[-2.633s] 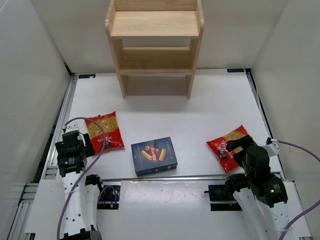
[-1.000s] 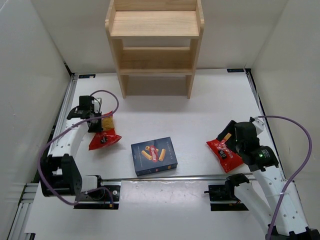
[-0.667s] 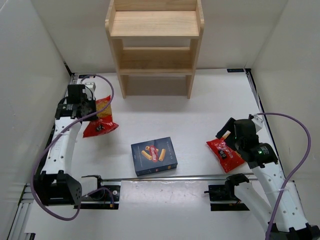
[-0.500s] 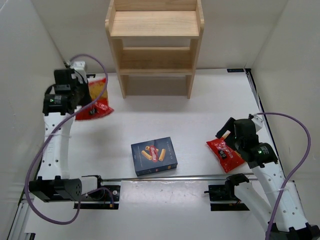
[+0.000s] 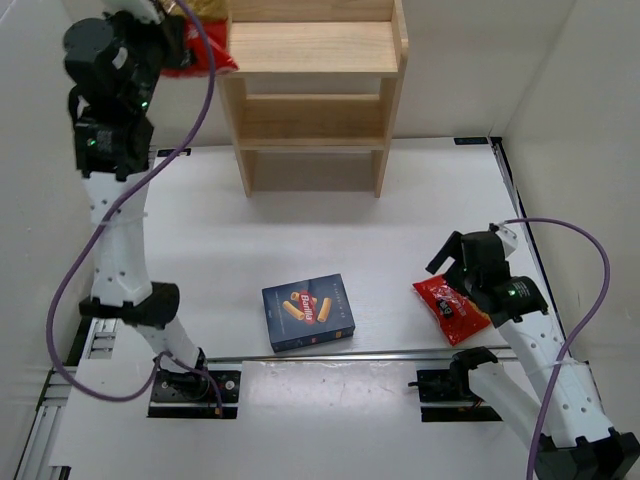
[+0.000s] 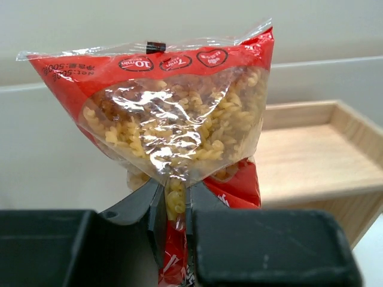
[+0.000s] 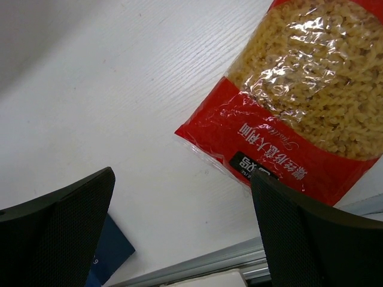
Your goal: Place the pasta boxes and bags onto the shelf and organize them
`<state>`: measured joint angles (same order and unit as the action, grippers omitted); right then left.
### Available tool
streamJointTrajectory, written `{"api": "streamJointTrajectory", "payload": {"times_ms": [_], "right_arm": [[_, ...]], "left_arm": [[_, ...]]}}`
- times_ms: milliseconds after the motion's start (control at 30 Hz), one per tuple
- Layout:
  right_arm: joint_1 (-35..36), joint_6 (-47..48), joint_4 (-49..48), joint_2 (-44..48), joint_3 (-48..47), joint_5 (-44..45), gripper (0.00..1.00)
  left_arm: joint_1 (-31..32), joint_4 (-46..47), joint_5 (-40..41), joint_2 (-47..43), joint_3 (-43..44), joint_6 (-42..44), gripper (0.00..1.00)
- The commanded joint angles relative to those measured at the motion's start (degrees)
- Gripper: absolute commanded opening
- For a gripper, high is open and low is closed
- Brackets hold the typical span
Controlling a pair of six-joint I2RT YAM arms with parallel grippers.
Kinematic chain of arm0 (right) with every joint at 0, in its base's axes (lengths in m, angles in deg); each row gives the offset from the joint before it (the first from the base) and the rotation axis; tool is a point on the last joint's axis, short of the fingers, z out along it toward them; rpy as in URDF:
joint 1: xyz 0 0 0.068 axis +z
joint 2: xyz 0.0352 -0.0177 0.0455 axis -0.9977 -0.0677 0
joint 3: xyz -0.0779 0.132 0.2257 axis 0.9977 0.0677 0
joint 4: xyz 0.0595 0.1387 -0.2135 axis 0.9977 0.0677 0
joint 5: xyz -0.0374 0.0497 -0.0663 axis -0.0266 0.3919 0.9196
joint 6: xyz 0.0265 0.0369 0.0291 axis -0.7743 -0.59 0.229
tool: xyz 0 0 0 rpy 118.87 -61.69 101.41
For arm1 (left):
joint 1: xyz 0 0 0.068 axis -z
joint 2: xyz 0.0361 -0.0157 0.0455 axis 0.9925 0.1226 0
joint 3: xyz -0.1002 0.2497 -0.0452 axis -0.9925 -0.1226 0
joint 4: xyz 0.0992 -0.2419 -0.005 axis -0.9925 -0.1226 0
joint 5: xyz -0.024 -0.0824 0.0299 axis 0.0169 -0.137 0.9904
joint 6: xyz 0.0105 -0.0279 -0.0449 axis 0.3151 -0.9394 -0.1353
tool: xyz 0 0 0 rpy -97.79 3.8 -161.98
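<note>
A: Top view first. Left side?
B: left gripper [image 5: 172,42] is high up, beside the top left corner of the shelf [image 5: 310,48]. It's carrying the held bag [image 5: 203,52], red, which overlaps the shelf's left panel in this view. Can't tell if they touch.
A: The rest?
B: blue box [image 5: 308,312] lies flat on the table [image 5: 300,220], near the front middle. The other bag [image 5: 455,305] lies flat at the right. right gripper [image 5: 452,262] hangs just over its far end. Shelf boards are bare.
A: Left wrist?
B: Jaws are pinched tight on the held bag's clear middle, with plastic bunched between the fingers. The bag stands upright, its sealed edge on top, with spiral pasta showing. A shelf board sits behind it to the right, lower down.
A: Right wrist?
B: Jaws are spread wide with nothing between them, only bare table. The other bag lies up and right of the gap, near the right finger, apart from both. Its clear pasta window faces up. A corner of the blue box shows at the bottom left.
</note>
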<state>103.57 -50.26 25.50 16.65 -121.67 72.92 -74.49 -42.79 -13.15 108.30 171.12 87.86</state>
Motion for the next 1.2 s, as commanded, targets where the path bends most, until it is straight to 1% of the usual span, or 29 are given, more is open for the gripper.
{"api": "streamJointTrajectory", "payload": {"times_ms": [0, 33, 67, 100, 167, 200, 233, 367, 467, 533, 667, 700, 733, 767, 800, 833, 867, 900, 967, 1067, 1100, 1167], "right_arm": [[0.39, 1.25, -0.38, 0.69, 0.08, -0.48, 0.97], [0.39, 1.25, 0.14, 1.39, 0.61, -0.48, 0.97], [0.39, 1.25, 0.15, 2.18, 0.61, -0.48, 0.97], [0.39, 0.73, 0.76, 2.18, 1.22, -0.48, 0.97], [0.39, 0.72, 1.46, 3.58, 1.84, -0.48, 0.97], [0.39, 0.2, 1.47, 3.59, 1.84, -0.48, 0.97], [0.91, 0.19, 2.07, 4.11, 1.84, -0.48, 0.97], [0.92, 0.19, 3.22, 4.12, 1.32, -0.48, 0.97], [0.92, 0.72, 4.8, 3.59, -0.35, 1.09, 0.97], [0.92, -0.42, 5.68, 2.97, -1.24, 2.23, 0.97], [0.92, -0.34, 6.91, -1.06, -4.48, 3.91, 1.0], [0.92, 0.28, 7.61, -3.85, -6.31, 3.91, 1.0], [0.31, 1.24, 7.62, -5.45, -7.2, 4.78, 1.0], [-0.31, 3.25, 7.62, -7.2, -8.08, 4.79, 1.0], [-0.92, 4.31, 8.14, -10.96, -9.83, 4.79, 1.0], [-1.63, 5.11, 8.14, -13.0, -10.81, 4.79, 1.0], [-2.5, 5.64, 8.75, -14.94, -11.51, 4.79, 1.0], [-4.43, 6.17, 8.76, -18.0, -12.04, 4.79, 1.0], [-7.76, 6.69, 7.89, -19.87, -12.57, 4.79, 1.0], [-11.46, 7.23, 4.12, -21.98, -10.99, 2.78, 1.0], [-12.26, 7.23, 3.32, -21.99, -10.03, 2.07, 1.0], [-14.01, 7.75, 1.39, -23.39, -8.28, 2.06, 1.0]], "left_arm": [[4.27, 16.66, -2.28, 6.14, 3.14, -0.12, 0.11], [4.88, 19.02, -2.28, 7.11, 2.35, -0.12, 0.11], [4.89, 23.92, -1.59, 7.99, 2.35, -0.12, 0.11], [6.37, 26.75, -0.71, 9.66, 1.04, -0.12, 0.11], [7.87, 32.73, 3.58, 11.6, -0.02, -0.12, 0.11], [8.49, 38.59, 5.17, 12.56, -0.72, -0.12, 0.11], [8.49, 40.3, 5.71, 14.57, -0.73, -0.12, 0.11], [9.02, 43.82, 6.85, 17.31, -0.73, -0.12, 0.11], [9.72, 43.83, 8.26, 17.32, -1.26, -0.12, 0.11], [9.72, 43.83, 8.26, 17.32, -3.35, -0.12, 0.11], [11.56, 43.83, 11.86, 16.18, -6.78, -0.12, 0.11], [11.57, 43.83, 11.87, 16.18, -7.32, -0.12, 0.11], [11.57, 43.83, 12.39, 16.18, -7.32, -0.12, 0.16], [11.57, 43.83, 12.39, 16.18, -7.84, -0.12, 0.3], [11.57, 43.83, 13.44, 16.18, -7.85, -0.12, 0.53], [12.27, 43.83, 15.28, 16.18, -7.85, -0.12, 0.78], [12.97, 43.83, 16.16, 16.18, -8.37, -0.12, 0.99], [12.98, 43.83, 17.04, 16.18, -8.38, -0.12, 0.99], [12.98, 43.83, 19.16, 15.56, -8.38, -0.12, 0.99], [12.98, 44.35, 21.17, 11.7, -7.32, -0.12, 0.99], [12.98, 44.36, 21.71, 9.17, -7.32, -0.12, 0.99], [12.98, 44.36, 23.2, 6.0, -9.16, -0.12, 0.99]]}}
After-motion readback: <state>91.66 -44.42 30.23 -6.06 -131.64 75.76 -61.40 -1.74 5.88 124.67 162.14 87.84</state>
